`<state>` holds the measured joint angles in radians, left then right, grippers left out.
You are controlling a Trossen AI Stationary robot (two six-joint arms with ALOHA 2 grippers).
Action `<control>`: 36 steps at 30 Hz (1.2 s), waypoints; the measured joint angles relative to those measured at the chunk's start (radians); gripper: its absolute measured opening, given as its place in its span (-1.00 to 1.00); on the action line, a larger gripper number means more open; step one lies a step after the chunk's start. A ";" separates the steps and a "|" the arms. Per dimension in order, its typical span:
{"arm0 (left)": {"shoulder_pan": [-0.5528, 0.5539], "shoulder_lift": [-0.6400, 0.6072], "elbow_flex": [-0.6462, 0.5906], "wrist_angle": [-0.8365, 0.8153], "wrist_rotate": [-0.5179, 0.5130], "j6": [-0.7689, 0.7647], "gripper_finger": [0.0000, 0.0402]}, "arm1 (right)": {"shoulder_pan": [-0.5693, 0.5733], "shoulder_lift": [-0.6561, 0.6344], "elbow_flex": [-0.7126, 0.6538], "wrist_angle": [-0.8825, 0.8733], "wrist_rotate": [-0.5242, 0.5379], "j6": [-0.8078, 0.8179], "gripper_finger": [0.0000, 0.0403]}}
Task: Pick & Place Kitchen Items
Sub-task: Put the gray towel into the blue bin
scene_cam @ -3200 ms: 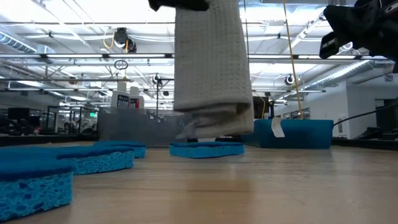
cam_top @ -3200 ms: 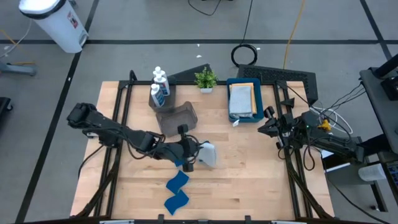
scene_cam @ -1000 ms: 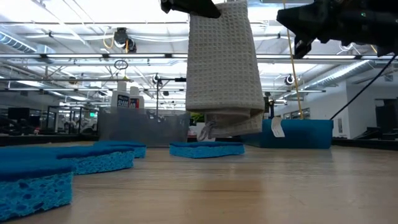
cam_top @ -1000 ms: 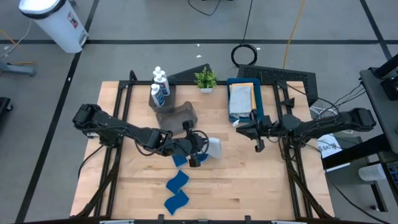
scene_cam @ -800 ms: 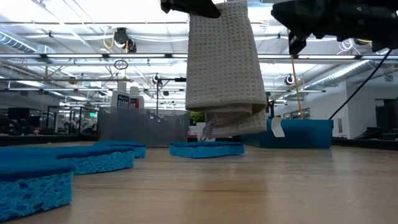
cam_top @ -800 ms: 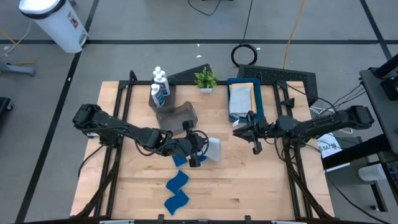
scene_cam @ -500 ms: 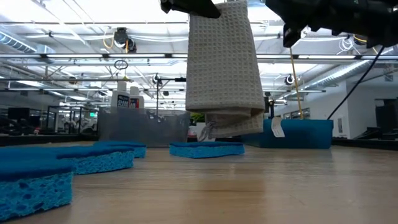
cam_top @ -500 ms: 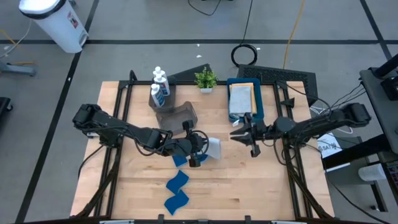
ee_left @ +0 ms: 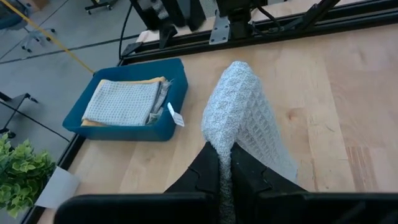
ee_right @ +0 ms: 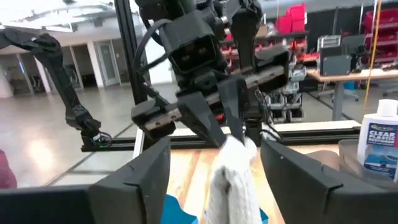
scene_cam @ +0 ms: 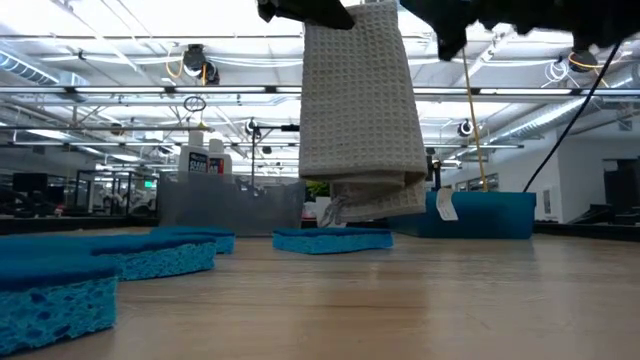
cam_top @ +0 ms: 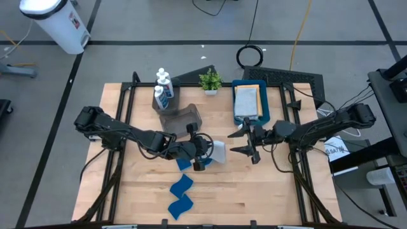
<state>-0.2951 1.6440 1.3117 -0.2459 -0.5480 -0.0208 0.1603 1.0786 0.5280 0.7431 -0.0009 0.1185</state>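
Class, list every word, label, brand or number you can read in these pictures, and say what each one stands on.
"CLEAR": white bottle, right wrist view; smaller lines below unreadable.
Bottle labels, high view: too small.
Tag on blue tray, left wrist view: no legible print.
White bin: label unreadable.

A robotics lab in a big industrial hall: a wooden workbench (cam_top: 254, 191) on a black frame stands on grey concrete floor (cam_top: 127, 57) crossed with taped lines, cables (cam_top: 251, 56) trailing at twelve o'clock, exposed ceiling trusses (scene_cam: 120, 95) and red storage bins (ee_right: 298, 18) beyond.

Right gripper (cam_top: 241, 142) has closed in on grey cloth (cam_top: 219, 152).
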 joint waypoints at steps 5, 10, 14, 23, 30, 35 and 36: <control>0.002 0.000 -0.001 0.001 0.001 0.000 -0.94 | -0.001 0.013 0.245 -0.427 0.026 0.014 0.17; 0.009 0.000 -0.001 0.003 0.006 -0.015 -0.95 | -0.002 0.091 0.495 -0.748 0.056 0.026 0.14; 0.016 0.000 -0.001 -0.004 0.008 -0.029 -0.91 | -0.001 0.174 0.639 -0.892 0.056 0.031 0.12; 0.034 0.029 -0.001 0.010 0.051 -0.029 -0.94 | -0.009 0.365 0.864 -1.212 0.053 0.038 0.07; 0.033 0.034 -0.001 0.014 0.052 -0.015 -0.95 | -0.013 0.427 0.873 -1.301 0.053 0.012 0.05; 0.032 0.034 -0.001 0.013 0.052 -0.014 -0.93 | -0.018 0.425 0.872 -1.326 0.055 0.008 0.03; 0.031 0.034 -0.001 0.013 0.052 -0.014 -0.92 | -0.021 0.426 0.872 -1.330 0.055 0.008 0.03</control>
<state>-0.2645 1.6783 1.3109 -0.2325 -0.4957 -0.0349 0.1395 1.5043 1.3998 -0.5871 0.0544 0.1263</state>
